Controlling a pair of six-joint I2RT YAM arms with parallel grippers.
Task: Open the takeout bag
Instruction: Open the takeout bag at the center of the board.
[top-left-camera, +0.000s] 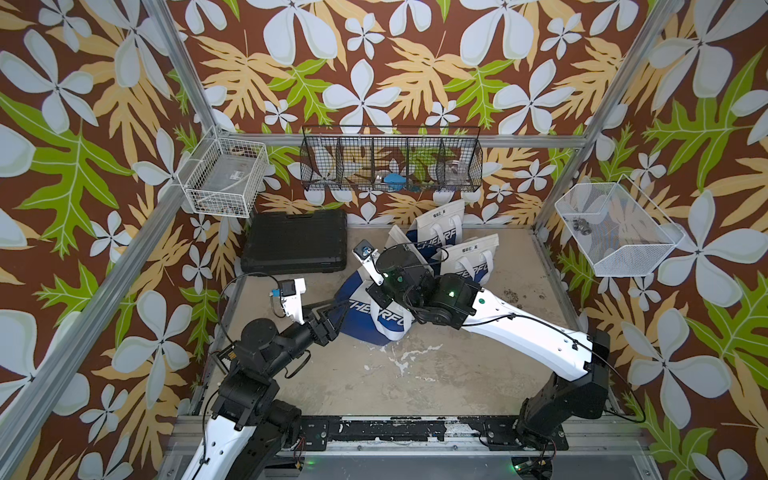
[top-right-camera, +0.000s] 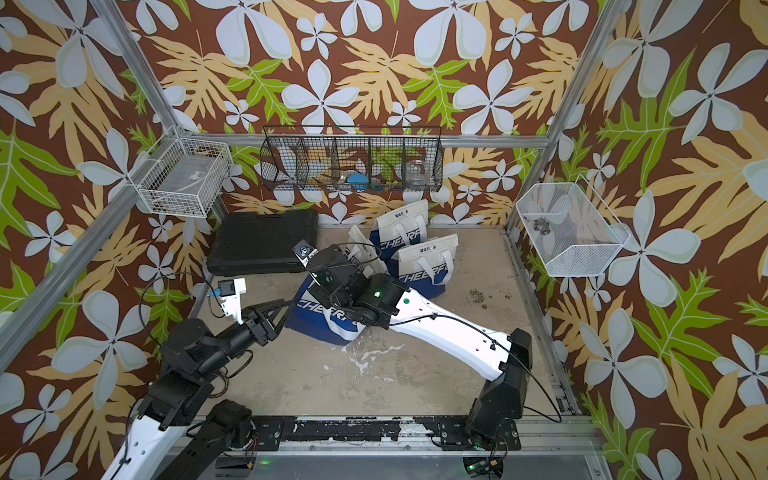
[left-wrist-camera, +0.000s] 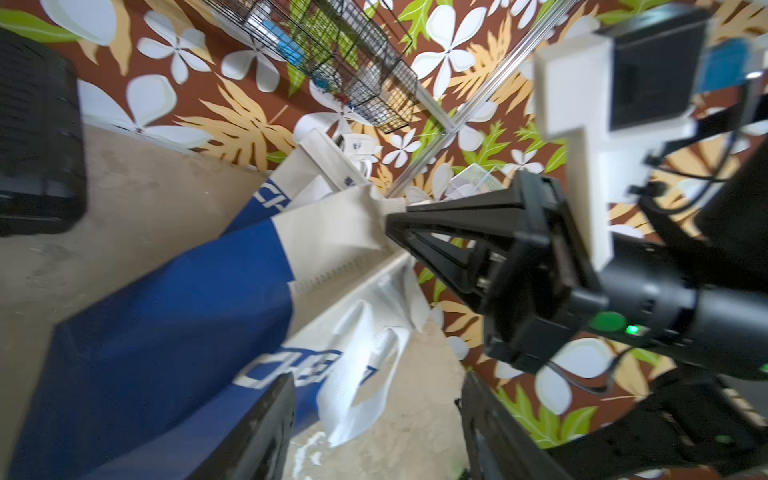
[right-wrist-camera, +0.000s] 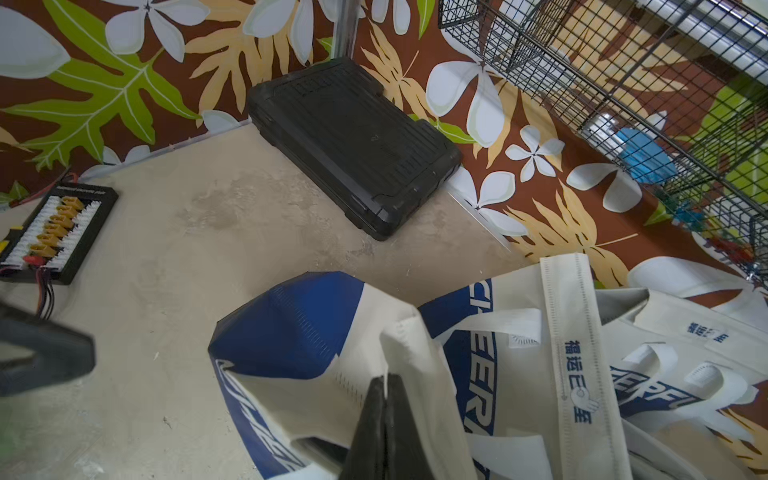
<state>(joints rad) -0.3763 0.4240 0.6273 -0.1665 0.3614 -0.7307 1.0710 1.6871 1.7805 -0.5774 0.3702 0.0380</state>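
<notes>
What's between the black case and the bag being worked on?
Only bare tabletop between the black case and the takeout bag; the right wrist view shows it best.

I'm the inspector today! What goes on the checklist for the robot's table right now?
Surface: beige tabletop, stained, with white scuffs near the front.
Job's things: blue-and-white takeout bag held upright mid-table; spare bags standing behind it.
Clutter: black case at the back; connector board with orange plugs.
Grippers: left gripper open near the bag's handle; right gripper shut on the bag's white rim.
Cables: black cable looping off the left wrist; second cable along the right arm.
Surroundings: flowered walls; black wire basket, white wire basket and white mesh basket hanging.
</notes>
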